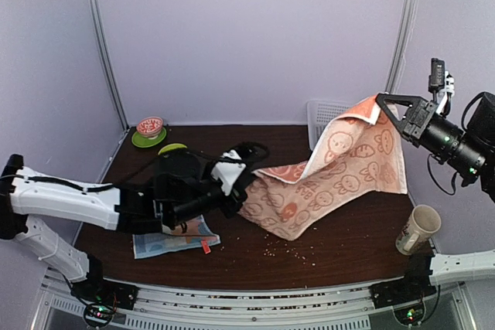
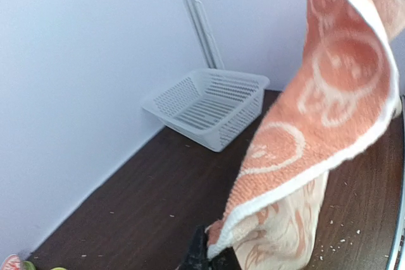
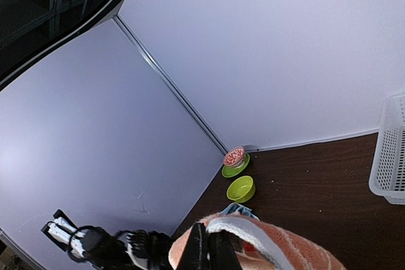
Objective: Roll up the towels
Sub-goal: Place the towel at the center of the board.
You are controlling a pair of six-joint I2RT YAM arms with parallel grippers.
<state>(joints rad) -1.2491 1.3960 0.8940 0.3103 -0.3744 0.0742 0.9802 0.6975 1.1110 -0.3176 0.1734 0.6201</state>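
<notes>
- One dark brown table (image 1: 352, 229) fills the lower half of the top view.
- One orange towel (image 1: 334, 169) with white cartoon faces stretches from centre frame up to the upper right. Its lower part hangs above the table and it carries no readable writing.
- Two grippers hold it. The left gripper (image 1: 241, 193) is clamped on its low left corner at centre frame, and the right gripper (image 1: 381, 103) pinches its raised corner at the right.
- One light-blue towel (image 1: 176, 240) lies flat at lower left, partly under the left arm.
- One white basket (image 1: 323, 116) sits at the back wall.
- One paper cup (image 1: 418, 229) stands at lower right; its print is too small to read.
- Two bowls are at the back left: a green bowl (image 1: 172, 147) and a red-patterned bowl (image 1: 150, 125) on a green saucer (image 1: 144, 141).
</notes>
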